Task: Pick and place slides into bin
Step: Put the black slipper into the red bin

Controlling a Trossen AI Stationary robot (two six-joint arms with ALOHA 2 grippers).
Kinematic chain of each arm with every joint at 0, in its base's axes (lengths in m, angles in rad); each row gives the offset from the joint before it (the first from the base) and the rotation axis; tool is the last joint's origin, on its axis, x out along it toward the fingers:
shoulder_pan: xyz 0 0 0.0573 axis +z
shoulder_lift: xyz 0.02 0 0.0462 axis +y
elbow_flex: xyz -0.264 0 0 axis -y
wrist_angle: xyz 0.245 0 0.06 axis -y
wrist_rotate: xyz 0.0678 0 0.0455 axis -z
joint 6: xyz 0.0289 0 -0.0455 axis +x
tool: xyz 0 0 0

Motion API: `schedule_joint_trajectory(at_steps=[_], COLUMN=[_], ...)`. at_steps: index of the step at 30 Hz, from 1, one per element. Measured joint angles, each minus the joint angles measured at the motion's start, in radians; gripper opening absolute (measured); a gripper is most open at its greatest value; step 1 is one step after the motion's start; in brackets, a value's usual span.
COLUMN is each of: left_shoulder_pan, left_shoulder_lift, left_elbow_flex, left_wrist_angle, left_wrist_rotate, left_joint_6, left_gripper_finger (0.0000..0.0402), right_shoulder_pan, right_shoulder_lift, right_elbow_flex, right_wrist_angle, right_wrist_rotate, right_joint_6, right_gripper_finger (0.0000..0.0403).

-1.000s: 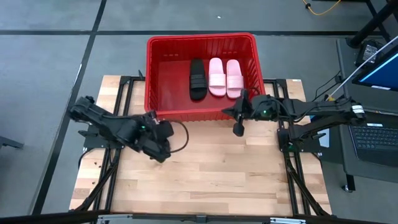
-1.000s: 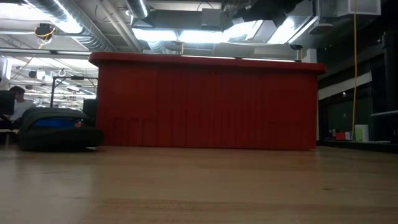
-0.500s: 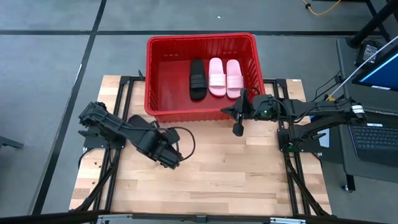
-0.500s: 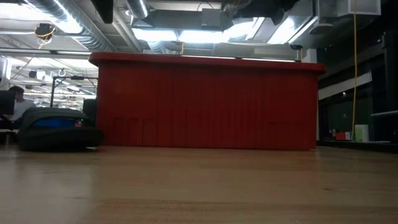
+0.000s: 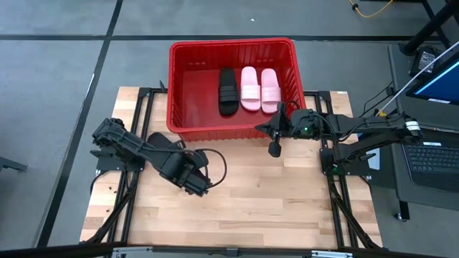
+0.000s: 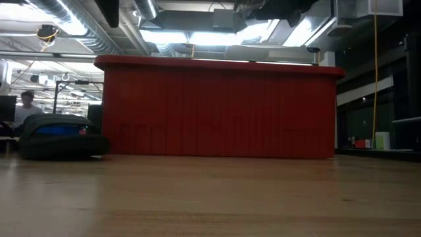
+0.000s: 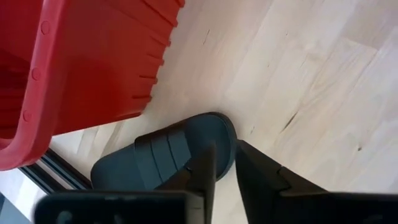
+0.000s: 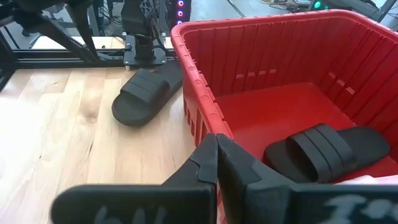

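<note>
The red bin [image 5: 185, 86] stands at the table's far middle. Inside it lie one black slide [image 5: 227, 90] and two pale pink slides [image 5: 259, 89], side by side on its floor. A second black slide [image 5: 162, 140] lies sole down on the table by the bin's near left corner. It also shows in the left wrist view [image 7: 155, 158] and the right wrist view [image 8: 144, 93]. My left gripper [image 5: 196, 184] is above the table, nearer and to the right of that slide, with a narrow gap between its fingers [image 7: 225, 152], and it is empty. My right gripper [image 5: 274, 148] is shut and empty by the bin's near right corner.
Black frame rails [image 5: 147, 115] run along both sides of the bin. Bare wood [image 5: 244, 201] lies between the arms and the near edge. In the low view a low dark shape [image 6: 62, 138] lies by the bin's left end. A laptop [image 5: 434, 154] stands off the table's right.
My left gripper has gone from the bin's near left corner toward the table's near edge. Most of that move came early in the second. The black slide on the table, covered by the arm then, now shows.
</note>
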Motion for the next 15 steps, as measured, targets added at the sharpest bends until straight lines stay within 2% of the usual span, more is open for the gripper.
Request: schedule_joint_trajectory(at_steps=[9, 15], left_shoulder_pan=[0.005, -0.004], left_shoulder_lift=[0.003, 0.028], left_elbow_flex=[0.000, -0.001], left_wrist_angle=[0.000, 0.001], left_wrist_rotate=[0.047, 0.036], left_joint_6=[-0.015, -0.021], left_gripper_finger=[0.0132, 0.0155], right_shoulder_pan=[0.000, 0.000], right_shoulder_lift=[0.001, 0.001], right_elbow_flex=[0.000, 0.000], right_wrist_angle=[-0.003, -0.005], right_wrist_rotate=[0.000, 0.000], right_joint_6=[0.024, 0.024], right_gripper_finger=[0.0007, 0.0007])
